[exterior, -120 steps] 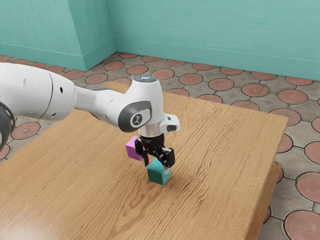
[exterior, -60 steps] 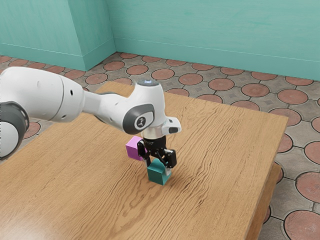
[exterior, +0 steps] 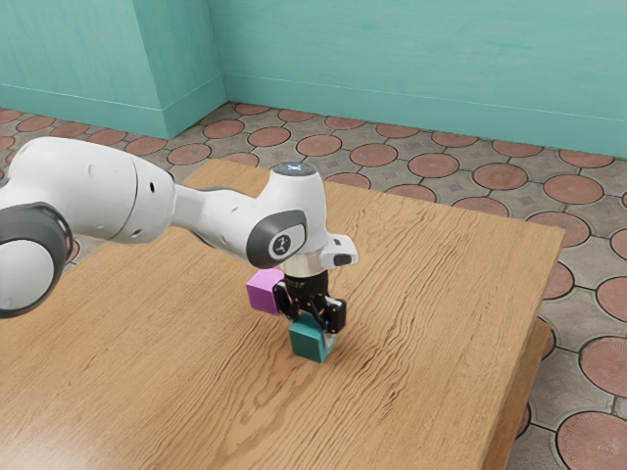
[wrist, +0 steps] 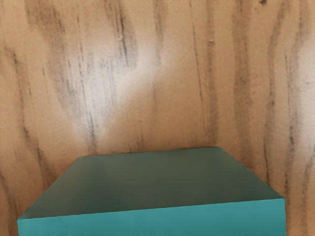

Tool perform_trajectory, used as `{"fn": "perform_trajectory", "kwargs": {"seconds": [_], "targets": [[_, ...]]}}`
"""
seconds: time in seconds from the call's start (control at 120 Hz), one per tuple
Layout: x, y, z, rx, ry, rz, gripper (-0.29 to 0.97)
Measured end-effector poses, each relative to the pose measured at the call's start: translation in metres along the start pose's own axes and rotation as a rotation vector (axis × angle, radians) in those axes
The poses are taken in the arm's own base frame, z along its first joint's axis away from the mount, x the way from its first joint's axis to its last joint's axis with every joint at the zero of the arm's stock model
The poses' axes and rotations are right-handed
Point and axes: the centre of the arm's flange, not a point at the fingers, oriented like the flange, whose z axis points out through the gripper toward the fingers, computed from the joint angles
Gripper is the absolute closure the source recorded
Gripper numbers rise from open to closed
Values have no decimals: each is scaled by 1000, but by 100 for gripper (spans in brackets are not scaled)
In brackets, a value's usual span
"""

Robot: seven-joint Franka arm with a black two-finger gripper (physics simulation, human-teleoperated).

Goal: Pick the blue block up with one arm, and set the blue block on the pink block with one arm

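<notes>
Tabletop (exterior: 441, 294); end effector (exterior: 313, 319) over blue block (exterior: 312, 343)

Room: teal walls (exterior: 411, 49), tiled floor (exterior: 441, 162), wooden table (exterior: 147, 372)

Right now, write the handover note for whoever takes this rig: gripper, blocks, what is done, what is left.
Gripper: closed on the blue block, one finger at either side of it.
Blue block: flat on the table, not lifted.
Pink block: on the table close by, toward the exterior view's left of the blue block, nothing on top.
Done: the gripper is lined up over the blue block.
Left: lift, carry across, set it on the pink block, release.
</notes>
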Motion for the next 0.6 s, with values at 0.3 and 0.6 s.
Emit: {"fn": "perform_trajectory", "kwargs": {"seconds": [0.3, 0.6], "targets": [[9, -2, -28, 55, 64, 17, 31], [7, -102, -116, 62, 176, -99, 31]]}}
